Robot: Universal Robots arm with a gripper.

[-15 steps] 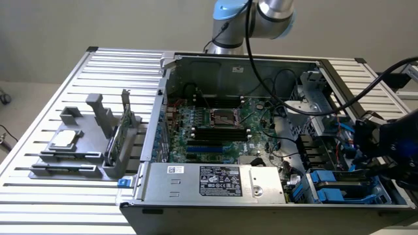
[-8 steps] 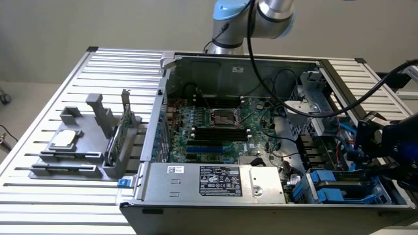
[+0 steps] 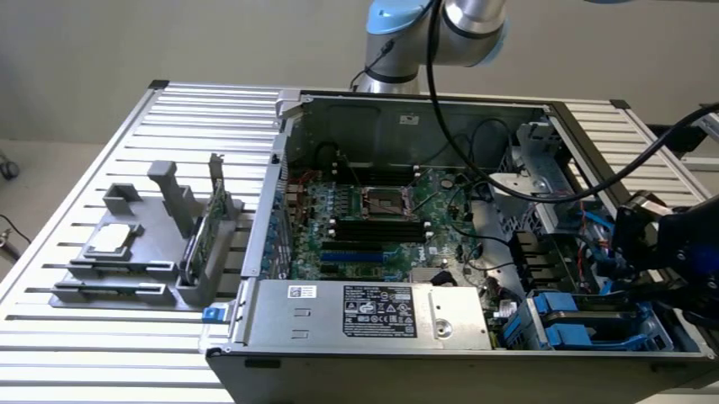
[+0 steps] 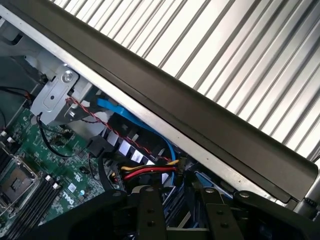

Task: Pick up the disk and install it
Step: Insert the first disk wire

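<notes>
Case, exterior view: an open computer case (image 3: 261, 252) lies on a slatted metal table (image 3: 67, 337), with its motherboard (image 3: 371, 219) exposed.
Power supply, exterior view: a grey box (image 3: 371, 313) with a black label sits along the case's near wall.
Fixture, exterior view: a grey holder (image 3: 124, 198) stands on the table beside the case, at the exterior view's left. A square silver chip (image 3: 113, 240) rests on it.
Arm, exterior view: the robot arm (image 3: 450, 25) rises behind the case, and black cables (image 3: 561, 189) run from it across the interior.
Gripper, exterior view: the gripper (image 3: 657, 273) hangs over the case's near corner at the exterior view's right.
Disk, exterior view: the disk (image 3: 595, 324), marked by blue rails, sits in the drive bay (image 3: 528, 324) of that corner, just below the gripper. Whether they touch cannot be told.
Gripper, wrist view: the gripper (image 4: 177, 192) is dark and low over the case interior. It is part open; whether it is pinching anything cannot be told.
Case edge, wrist view: a dark case rim (image 4: 190, 110) runs diagonally, with the table slats beyond it.
Wiring, wrist view: a blue cable (image 4: 120, 112) and red, yellow and black wires (image 4: 150, 172) lie near the gripper.
Board, wrist view: the green motherboard carries a processor socket (image 4: 15, 180).
</notes>
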